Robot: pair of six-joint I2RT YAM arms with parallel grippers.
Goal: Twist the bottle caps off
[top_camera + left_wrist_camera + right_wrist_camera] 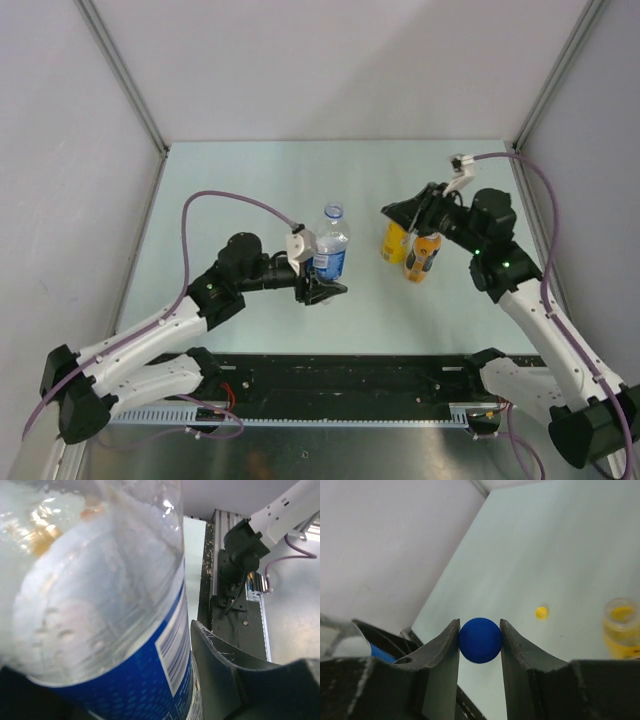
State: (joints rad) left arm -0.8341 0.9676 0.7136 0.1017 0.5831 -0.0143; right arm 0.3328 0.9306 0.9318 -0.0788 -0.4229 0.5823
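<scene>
Lying loose, yellow cap (541,612), near uncapped juice bottle (622,627)

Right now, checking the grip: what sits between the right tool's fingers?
The blue cap, pinched by the right tool; the right wrist view shows it.

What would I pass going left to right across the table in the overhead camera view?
clear water bottle → yellow juice bottle → orange bottle with the dark label
</scene>
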